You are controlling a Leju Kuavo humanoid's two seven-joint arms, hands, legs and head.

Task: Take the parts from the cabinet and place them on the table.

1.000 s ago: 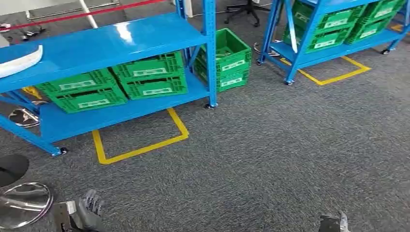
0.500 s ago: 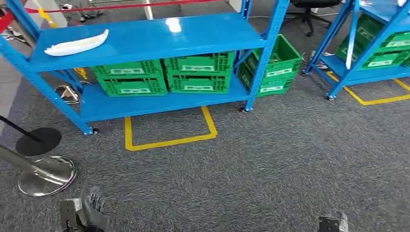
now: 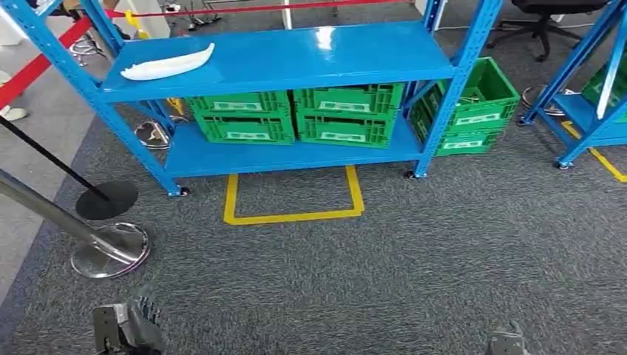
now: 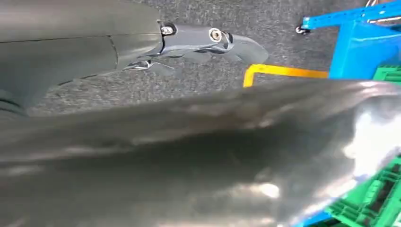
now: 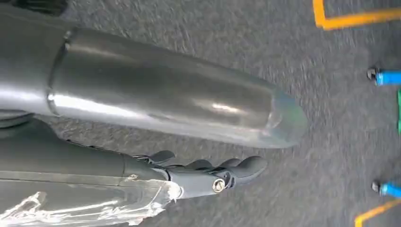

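A blue shelf cabinet (image 3: 288, 55) stands ahead on grey carpet. One long white curved part (image 3: 168, 63) lies at the left end of its top shelf. Green crates (image 3: 296, 115) fill the lower shelf. My left hand (image 3: 126, 329) hangs low at the bottom left, far from the cabinet, with its fingers apart and nothing in it; the left wrist view shows its thumb and fingers (image 4: 208, 40) stretched out over the carpet. My right hand (image 3: 506, 342) just shows at the bottom right, and in the right wrist view its loosely bent fingers (image 5: 213, 172) hold nothing.
A chrome stanchion base (image 3: 111, 250), a black base (image 3: 107, 200) and a red belt (image 3: 37, 68) stand at the left. A yellow floor outline (image 3: 296, 198) lies before the cabinet. Right of it are a green crate (image 3: 473, 103) on the floor and another blue rack (image 3: 591, 111).
The whole picture has shifted: the camera has turned left, so the cabinet now sits in the middle and the stanchions have come further into view. Both hands stay low and hold nothing.
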